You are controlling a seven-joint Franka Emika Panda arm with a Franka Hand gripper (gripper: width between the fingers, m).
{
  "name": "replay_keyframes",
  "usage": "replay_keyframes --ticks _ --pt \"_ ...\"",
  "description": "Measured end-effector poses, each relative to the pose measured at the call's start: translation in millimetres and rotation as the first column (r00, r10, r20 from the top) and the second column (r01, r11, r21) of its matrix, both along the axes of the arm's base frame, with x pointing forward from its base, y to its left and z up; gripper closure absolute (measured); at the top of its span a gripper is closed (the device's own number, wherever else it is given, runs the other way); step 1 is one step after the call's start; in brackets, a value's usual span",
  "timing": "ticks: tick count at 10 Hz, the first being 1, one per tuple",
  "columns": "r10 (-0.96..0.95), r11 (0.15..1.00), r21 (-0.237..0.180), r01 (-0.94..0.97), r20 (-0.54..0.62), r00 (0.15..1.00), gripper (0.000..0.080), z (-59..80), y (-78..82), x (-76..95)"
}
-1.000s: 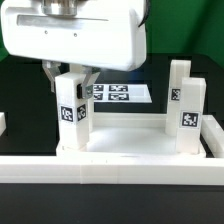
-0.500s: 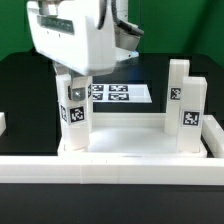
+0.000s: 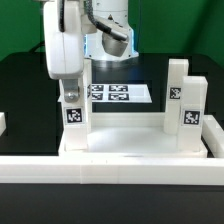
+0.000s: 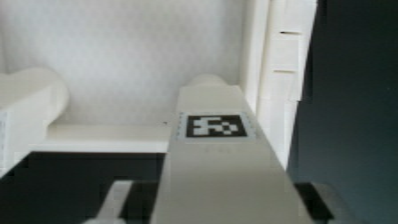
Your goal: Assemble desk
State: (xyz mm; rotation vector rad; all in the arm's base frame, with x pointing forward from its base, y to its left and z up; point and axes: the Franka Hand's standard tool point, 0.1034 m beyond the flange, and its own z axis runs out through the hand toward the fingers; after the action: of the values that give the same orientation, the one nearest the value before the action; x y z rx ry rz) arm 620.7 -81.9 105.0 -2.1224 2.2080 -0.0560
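At the exterior view's left, the pincer [image 3: 73, 92] comes down over the top of the left leg [image 3: 74, 112]; its white housing covers the leg's upper end, but one metal fingertip shows in front of the leg there. Wrist view: two pale fingers [image 4: 111, 200] flank the leg [image 4: 221, 150] on either side, close against it. Pincer is clenched on the left leg, from what the wrist view shows, though actual pad contact is blurred.

Hidden or unclear: top of the left leg behind the pincer body; arm cut off at the frame's upper edge; wrist picture soft overall, though its tag's squares are clear.

Desk: white tabletop [image 3: 130, 140] lies rim-up on the black table [image 3: 20, 90], just behind a long white border bar [image 3: 110, 172]. Left leg stands upright in the corner socket at the exterior view's left, black-and-white tag facing the camera. Two more legs stand upright at the exterior view's right: a near one [image 3: 191, 115] and a far one [image 3: 178, 90], both tagged. Marker board [image 3: 118, 93] lies flat on the table beyond the tabletop.
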Motion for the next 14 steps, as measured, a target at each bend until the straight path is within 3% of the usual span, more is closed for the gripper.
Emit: replay_keyframes --ticks 3,5,6,11,14 --pt "-0.042 0.999 0.005 0.042 0.001 0.999 0.0495 -0.2 0.5 0.3" --pt "0.026 1.0 -0.001 -0.026 0.003 1.0 0.0189 -0.2 -0.6 0.1" --pt "0.1 0.995 -0.008 -0.1 0.004 0.995 0.0162 -0.2 -0.8 0.1" --pt "0.486 0.872 -0.063 -0.485 -0.006 0.874 0.0151 0.6 -1.3 1.3" --pt "0.724 0.683 -0.093 -0.725 -0.043 0.688 0.0151 1.4 -1.1 1.8"
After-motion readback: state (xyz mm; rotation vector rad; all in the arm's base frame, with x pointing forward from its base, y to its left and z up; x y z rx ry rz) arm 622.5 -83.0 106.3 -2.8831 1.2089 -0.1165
